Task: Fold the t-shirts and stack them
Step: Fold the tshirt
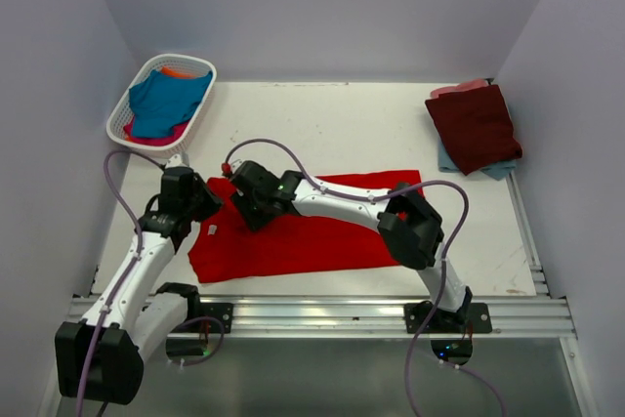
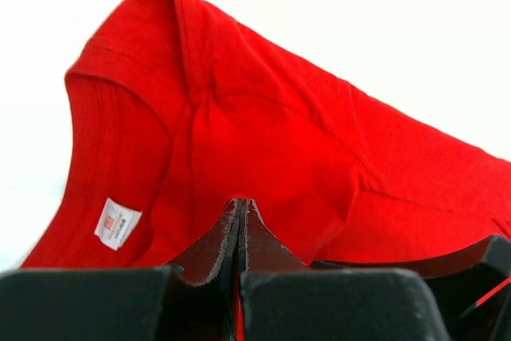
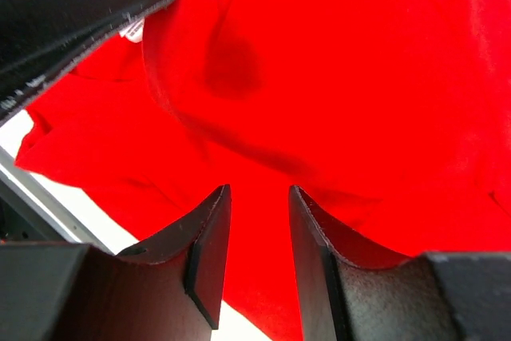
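From above, the red t-shirt [image 1: 322, 241] lies flat on the table [image 1: 332, 134]. The left gripper [image 1: 203, 204] sits at its left edge, and the right gripper [image 1: 246, 204] is just beside it, over the cloth. The maroon t-shirt [image 1: 477, 124] lies folded well off to the red shirt's right.

In the left wrist view, the fingers [image 2: 215, 245] are squeezed tight together over the shirt, near its white label [image 2: 117, 223]. I cannot tell if cloth is caught.

In the right wrist view, the fingers [image 3: 207, 253] stand partly apart. Red cloth shows in the gap, and I see nothing held.

The grippers are so close they could bump. If only one layer gets pinched, the fold could come out crooked.
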### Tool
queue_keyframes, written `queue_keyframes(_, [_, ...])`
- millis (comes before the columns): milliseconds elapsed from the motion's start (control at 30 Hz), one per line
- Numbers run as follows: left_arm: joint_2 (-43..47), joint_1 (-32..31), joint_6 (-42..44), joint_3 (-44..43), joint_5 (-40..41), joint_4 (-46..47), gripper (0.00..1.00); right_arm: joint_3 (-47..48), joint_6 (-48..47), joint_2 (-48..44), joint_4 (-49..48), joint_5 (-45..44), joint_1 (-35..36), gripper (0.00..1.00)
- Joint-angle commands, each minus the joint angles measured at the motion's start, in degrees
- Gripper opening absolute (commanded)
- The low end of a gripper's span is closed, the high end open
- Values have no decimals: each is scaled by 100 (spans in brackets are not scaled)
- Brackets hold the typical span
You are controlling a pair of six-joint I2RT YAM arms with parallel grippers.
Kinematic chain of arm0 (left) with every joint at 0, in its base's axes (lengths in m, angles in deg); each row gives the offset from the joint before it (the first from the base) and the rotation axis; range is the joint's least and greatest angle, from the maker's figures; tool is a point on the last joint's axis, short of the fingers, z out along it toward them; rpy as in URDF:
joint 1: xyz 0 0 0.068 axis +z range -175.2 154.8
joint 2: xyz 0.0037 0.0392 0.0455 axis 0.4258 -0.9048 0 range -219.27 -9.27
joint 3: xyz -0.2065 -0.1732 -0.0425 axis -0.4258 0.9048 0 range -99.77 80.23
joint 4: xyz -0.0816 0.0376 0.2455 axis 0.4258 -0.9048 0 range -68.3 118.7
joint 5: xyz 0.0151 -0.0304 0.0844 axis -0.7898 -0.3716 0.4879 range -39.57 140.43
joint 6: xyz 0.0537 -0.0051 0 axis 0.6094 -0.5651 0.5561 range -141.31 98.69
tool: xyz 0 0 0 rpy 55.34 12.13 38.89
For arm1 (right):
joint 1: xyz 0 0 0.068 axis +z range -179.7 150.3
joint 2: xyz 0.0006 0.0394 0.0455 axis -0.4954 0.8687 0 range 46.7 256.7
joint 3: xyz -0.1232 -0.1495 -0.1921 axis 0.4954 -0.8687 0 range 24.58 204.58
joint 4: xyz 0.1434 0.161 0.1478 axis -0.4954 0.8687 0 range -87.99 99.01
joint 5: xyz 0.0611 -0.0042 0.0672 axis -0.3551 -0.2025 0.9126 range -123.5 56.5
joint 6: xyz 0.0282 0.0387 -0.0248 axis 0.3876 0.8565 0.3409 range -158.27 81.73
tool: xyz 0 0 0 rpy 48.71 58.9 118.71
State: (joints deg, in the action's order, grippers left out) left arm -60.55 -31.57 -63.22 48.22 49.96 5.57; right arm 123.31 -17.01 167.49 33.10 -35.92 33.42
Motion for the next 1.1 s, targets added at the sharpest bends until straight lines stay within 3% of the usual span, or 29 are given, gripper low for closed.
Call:
queue_keyframes(0, [-127, 48, 148, -130, 293, 581, 0, 330, -104, 207, 55, 4, 35, 38])
queue_keyframes(567, [-637, 48, 52, -218, 390, 960, 0, 594, 133, 717, 11, 118, 140, 36])
queue_keyframes(1067, [-742, 75, -1, -200, 328, 1092, 0, 743, 300, 1095, 37, -31, 210, 27])
